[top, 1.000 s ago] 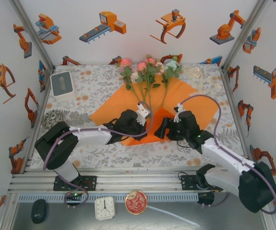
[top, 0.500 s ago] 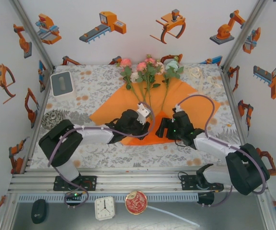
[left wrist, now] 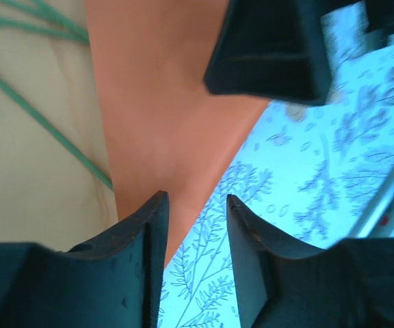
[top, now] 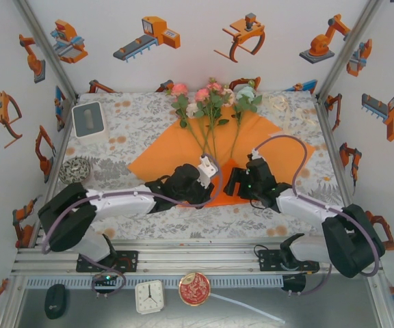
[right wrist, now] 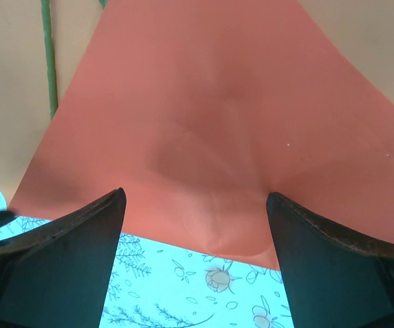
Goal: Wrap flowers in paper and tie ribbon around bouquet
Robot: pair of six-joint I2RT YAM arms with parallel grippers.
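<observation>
White box (top: 88,119), clock (top: 149,296), red disc (top: 194,288)

Your left arm (top: 122,201) and right arm (top: 306,208): white shells, black joints, black bases. Mauve cable (top: 279,136) loops along each. Fingers (right wrist: 67,266) matte black, wedge-shaped.

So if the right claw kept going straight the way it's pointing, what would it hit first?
Most likely the orange paper. Seen from the wrist, the right gripper aims its open fingers at the paper's near edge, which lies on the tablecloth. How close it already is, I can't judge.
</observation>
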